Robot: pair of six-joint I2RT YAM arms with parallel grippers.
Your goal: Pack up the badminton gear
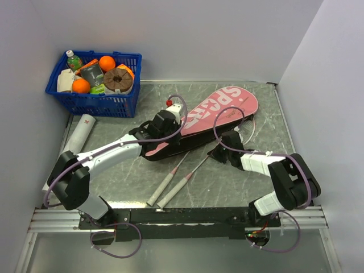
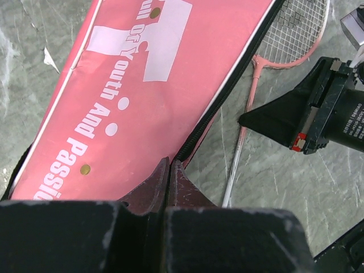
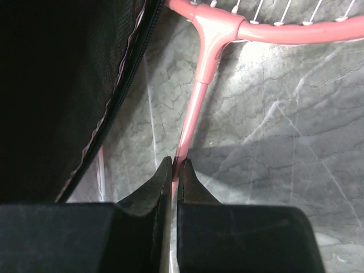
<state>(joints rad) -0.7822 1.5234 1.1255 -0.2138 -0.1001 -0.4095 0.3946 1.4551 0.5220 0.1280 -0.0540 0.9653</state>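
Note:
The pink racket bag [image 1: 227, 105] lettered in white lies slanted across the table's middle. My left gripper [image 1: 165, 124] sits at its lower end, shut on the bag's zipper edge [image 2: 196, 128]. My right gripper [image 1: 227, 140] is shut on the thin pink shaft [image 3: 196, 108] of one racket, just below its head [image 3: 296, 34], beside the bag's open black mouth [image 3: 57, 85]. Two whitish handles [image 1: 162, 186] [image 1: 177, 189] point toward the near edge. The white tube [image 1: 79, 133] lies at the left. No shuttlecocks show.
The blue basket of groceries [image 1: 94, 102] stands at the back left corner. Walls close in the table at the left, back and right. The arms' mounting rail [image 1: 182, 216] runs along the near edge.

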